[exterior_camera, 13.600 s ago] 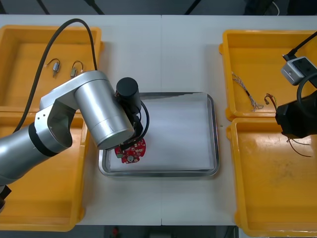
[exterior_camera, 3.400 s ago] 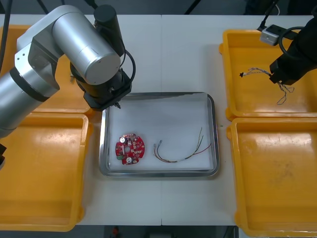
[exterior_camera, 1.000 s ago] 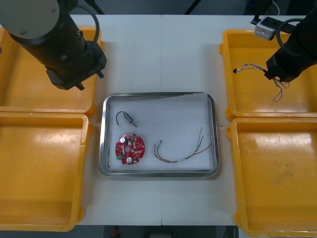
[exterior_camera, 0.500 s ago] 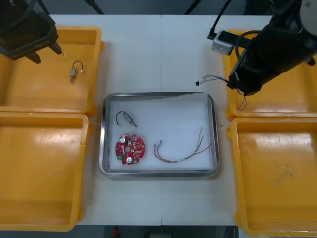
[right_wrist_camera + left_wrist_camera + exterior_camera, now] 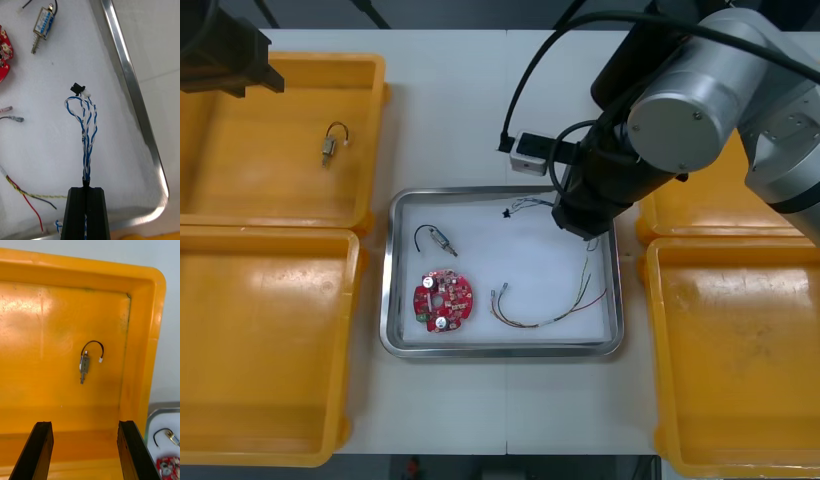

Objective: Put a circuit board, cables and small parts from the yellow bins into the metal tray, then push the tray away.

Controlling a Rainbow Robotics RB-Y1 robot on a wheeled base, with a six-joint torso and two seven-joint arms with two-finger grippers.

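Note:
My right gripper (image 5: 87, 189) is shut on a twisted blue and white cable (image 5: 87, 127), whose free end with a black plug hangs just above the white floor of the metal tray (image 5: 388, 285). In the front view the right arm covers the tray's far right part, and the cable (image 5: 525, 207) sticks out to its left. In the tray lie a round red circuit board (image 5: 442, 300), a small metal part (image 5: 438, 239) and a red and yellow cable (image 5: 550, 308). My left gripper (image 5: 85, 450) stands open over the far left yellow bin (image 5: 240, 190), with another small metal part (image 5: 85, 364) beyond its fingers.
Yellow bins flank the tray on both sides; the near left bin (image 5: 260, 440) and near right bin (image 5: 740, 440) hold nothing. The tray's shiny rim (image 5: 129, 82) runs close beside the hanging cable. Bare table lies beyond and in front of the tray.
My right arm has swung left from the far right bin to above the tray, carrying the blue and white cable. My left arm has drawn back toward the far left corner.

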